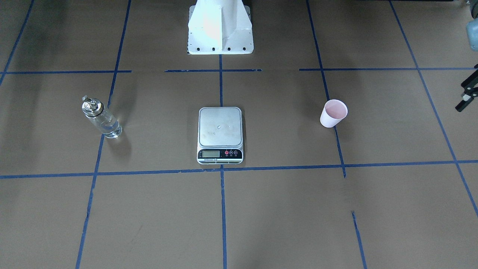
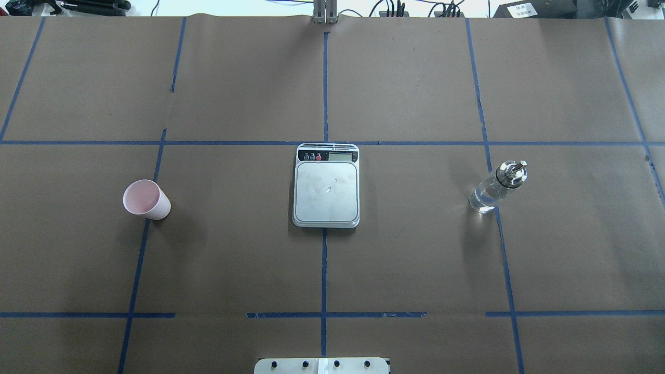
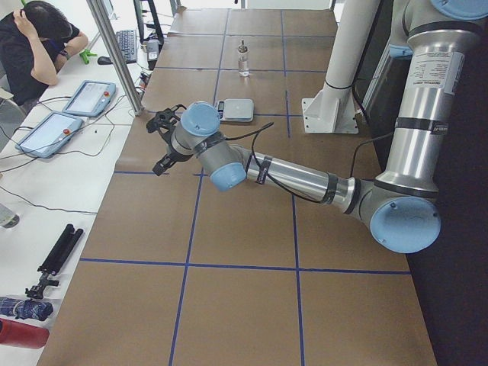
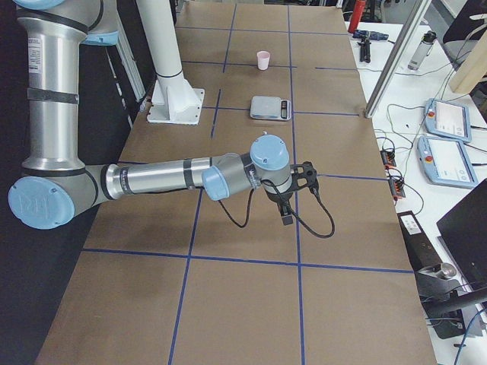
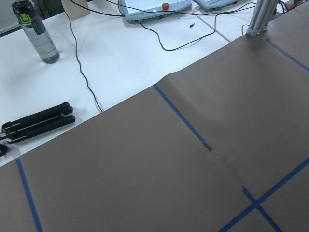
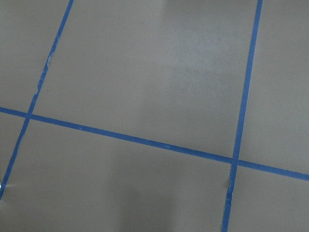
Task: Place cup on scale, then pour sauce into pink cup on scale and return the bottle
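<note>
Left pincer [image 3: 157,145] and right pincer [image 4: 300,196] hang over opposite tabletop [image 2: 415,249] ends; the left one is open, but whether the right is released or clenched, I cannot tell. Cup [image 2: 145,200] stands well left of the scale [image 2: 326,192], bottle [image 2: 496,188] well right, all far from edges.

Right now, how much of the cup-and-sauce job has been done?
Done: nothing yet. The cup stands empty on the table, apart from the scale. In hand: nothing; the left arm and right arm hover away from everything. Left: set cup on scale, pour from the upright bottle, return it.
</note>
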Available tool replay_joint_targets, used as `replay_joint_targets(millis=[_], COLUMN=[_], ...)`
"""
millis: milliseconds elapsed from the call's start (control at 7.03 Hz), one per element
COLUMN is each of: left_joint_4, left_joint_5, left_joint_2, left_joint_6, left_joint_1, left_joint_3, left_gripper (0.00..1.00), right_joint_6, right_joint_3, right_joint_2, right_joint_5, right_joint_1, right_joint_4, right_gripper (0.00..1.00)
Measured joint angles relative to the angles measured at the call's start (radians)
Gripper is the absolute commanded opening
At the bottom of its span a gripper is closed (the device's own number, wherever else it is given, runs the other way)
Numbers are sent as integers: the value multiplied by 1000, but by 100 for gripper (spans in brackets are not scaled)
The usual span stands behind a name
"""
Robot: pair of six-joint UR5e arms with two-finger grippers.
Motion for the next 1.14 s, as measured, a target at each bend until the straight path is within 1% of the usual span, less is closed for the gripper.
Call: replay_joint_targets(millis=[142, 285, 427, 569, 712, 854, 996, 1139], left_joint_4=[-5, -4, -1, 4, 11, 15, 17, 18], left_joint_5=[114, 250, 358, 428, 475, 514, 542, 561], left_joint_2=[61, 125, 173, 200, 210, 212, 209, 205], left_joint_6=[-128, -255, -363, -463, -560, -635, -684, -705], left_joint_1=[100, 216, 327, 417, 496, 569, 629, 667], left_joint_3=[-74, -145, -185, -199, -203, -203, -202, -199], left_gripper=[100, 88, 68, 64, 64, 63, 60, 59], right_joint_6=[1, 1, 1, 1, 0, 0, -1, -1], right_joint_3=[1, 1, 1, 1, 1, 0, -1, -1], right_joint_2=[-2, -5, -8, -9, -10, -11, -11, -11], right_joint_5=[0, 1, 1, 1, 1, 1, 0, 0], right_joint_1=[0, 0, 0, 0, 0, 0, 0, 0], right_joint_4=[0, 0, 0, 0, 0, 0, 0, 0], right_gripper=[100, 100, 100, 100, 100, 100, 100, 100])
